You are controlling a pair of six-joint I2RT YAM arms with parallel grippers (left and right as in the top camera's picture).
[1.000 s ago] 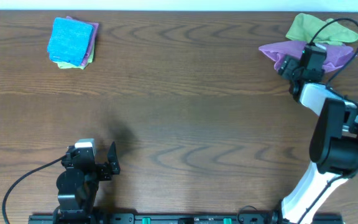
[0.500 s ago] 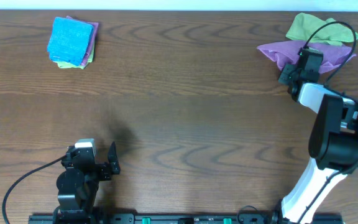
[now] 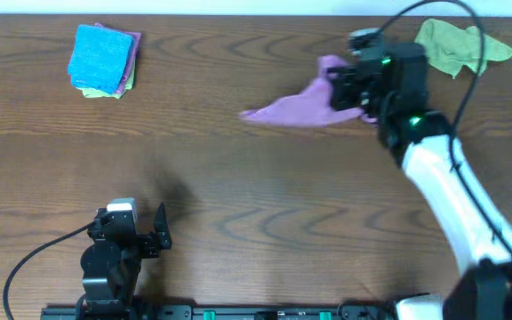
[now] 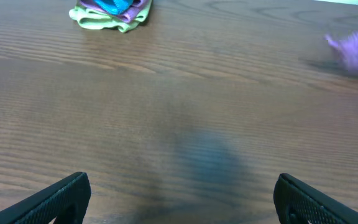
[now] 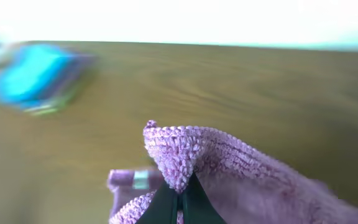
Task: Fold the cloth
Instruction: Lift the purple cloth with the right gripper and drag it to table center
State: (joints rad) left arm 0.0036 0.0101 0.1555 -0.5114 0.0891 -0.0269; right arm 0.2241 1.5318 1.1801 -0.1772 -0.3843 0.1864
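Brown wood-grain tabletop [image 3: 265,187], mostly bare around both grippers. White-and-black right arm [image 3: 443,187] reaches far forward across it.

Purple-pink square microfibre cloth [image 3: 296,107] hangs from the right gripper [image 5: 180,202]. One bunched edge is pinched and raised. The rest trails off to the gripper's left, and its far tip swings in the air above the tabletop. It is crumpled, not flat, so no fold is started yet.

Risk: the grasp takes only a small peak of fabric at the very fingertips, so a quick pull could slip it out. Risk: the cloth is gathered into a streak, and if set down like this it lands twisted, with the corners hidden and nothing clean to fold. It needs spreading first, probably with help from the other arm. Whether one layer or several are pinched cannot be told. Wrist view is motion-blurred.

Crumpled lime-green cloth [image 3: 456,46] lies just to the right of the right gripper and a bit beyond it, apart from the purple-pink one. No snag risk as they lie.

Small stack of folded cloths with a bright blue one on top [image 3: 103,58] sits well apart to the right gripper's left, far ahead of the left gripper [image 4: 182,180].

Right gripper: clenched tight on the cloth's edge, fingertips meeting through the fabric.

Left gripper: spread wide, holding nothing, low over bare tabletop near its base.
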